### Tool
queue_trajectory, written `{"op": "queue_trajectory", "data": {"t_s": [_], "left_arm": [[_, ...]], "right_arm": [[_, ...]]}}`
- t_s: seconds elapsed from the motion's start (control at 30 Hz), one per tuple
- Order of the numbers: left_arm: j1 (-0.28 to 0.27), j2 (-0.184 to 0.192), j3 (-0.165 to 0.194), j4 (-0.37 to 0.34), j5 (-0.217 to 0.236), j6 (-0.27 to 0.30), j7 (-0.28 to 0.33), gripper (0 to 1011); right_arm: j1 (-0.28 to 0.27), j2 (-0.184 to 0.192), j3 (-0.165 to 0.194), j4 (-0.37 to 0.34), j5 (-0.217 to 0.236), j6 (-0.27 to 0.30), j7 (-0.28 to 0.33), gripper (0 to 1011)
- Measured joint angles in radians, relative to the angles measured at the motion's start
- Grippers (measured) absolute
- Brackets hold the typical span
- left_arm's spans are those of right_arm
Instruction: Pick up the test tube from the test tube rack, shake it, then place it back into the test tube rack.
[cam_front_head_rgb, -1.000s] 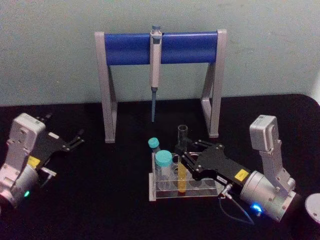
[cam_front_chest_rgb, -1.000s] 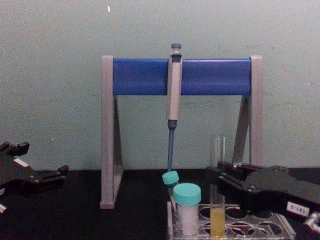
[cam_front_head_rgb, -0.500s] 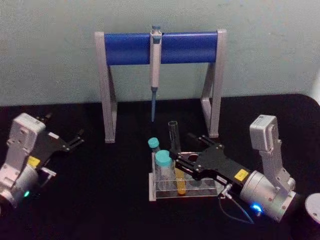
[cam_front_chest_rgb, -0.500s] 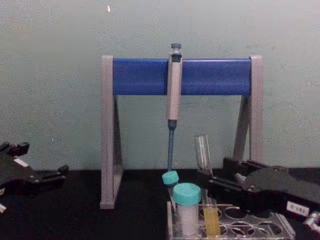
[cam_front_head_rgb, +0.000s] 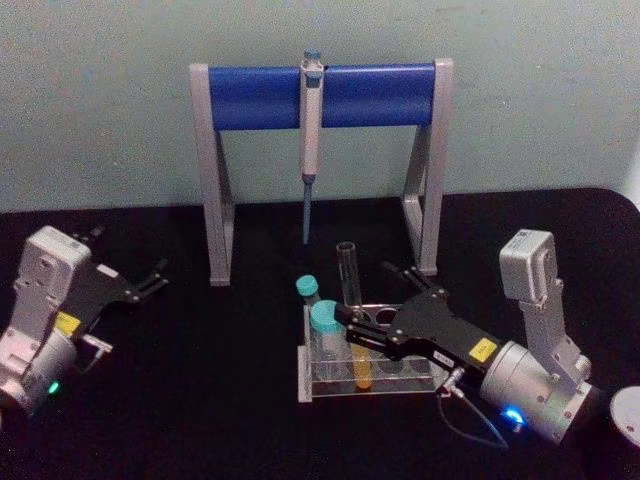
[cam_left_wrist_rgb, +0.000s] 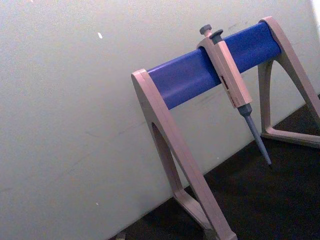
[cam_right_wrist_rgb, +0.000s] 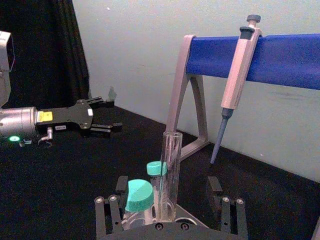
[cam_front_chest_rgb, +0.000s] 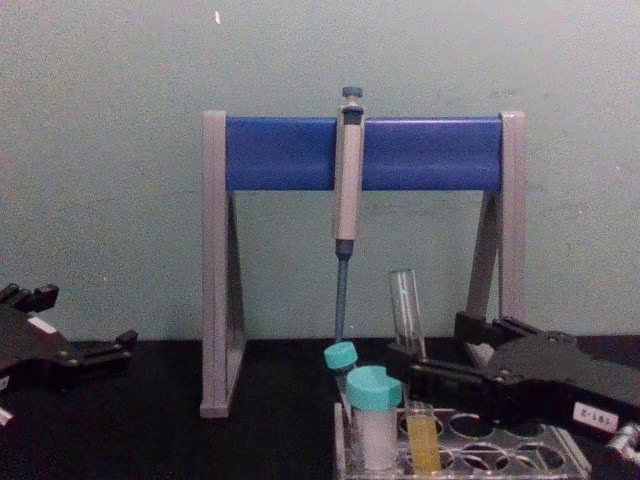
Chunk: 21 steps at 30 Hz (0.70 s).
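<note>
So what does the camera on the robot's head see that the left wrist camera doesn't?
The head view alone shows the test tube leaning in the test tube rack, with the right pincer around it, two teal-capped tubes, and the left pincer parked apart over the black table. The left wrist view alone adds no object, only a closer, slanted look from the side. Both show the grey-and-blue pipette stand, the grey pipette hanging on it, the pale wall and the black table.
</note>
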Motion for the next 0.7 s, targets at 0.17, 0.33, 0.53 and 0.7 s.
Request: {"op": "queue_trajectory", "data": {"t_s": [0.17, 0.33, 0.53, 0.7], "left_arm": [[0.0, 0.0, 0.0, 0.0, 0.0, 0.0, 0.0, 1001], [0.0, 0.0, 0.0, 0.0, 0.0, 0.0, 0.0, 1001], [0.0, 0.0, 0.0, 0.0, 0.0, 0.0, 0.0, 1001], [0.0, 0.0, 0.0, 0.0, 0.0, 0.0, 0.0, 1001]], "right_arm": [[0.0, 0.0, 0.0, 0.0, 0.0, 0.0, 0.0, 1000], [0.0, 0.001, 0.0, -0.005, 0.0, -0.002, 0.002, 1000], [-0.007, 0.008, 0.017, -0.047, 0.0, -0.025, 0.002, 1000], [-0.02, 0.012, 0.042, -0.087, 0.001, -0.05, -0.014, 1000]]}}
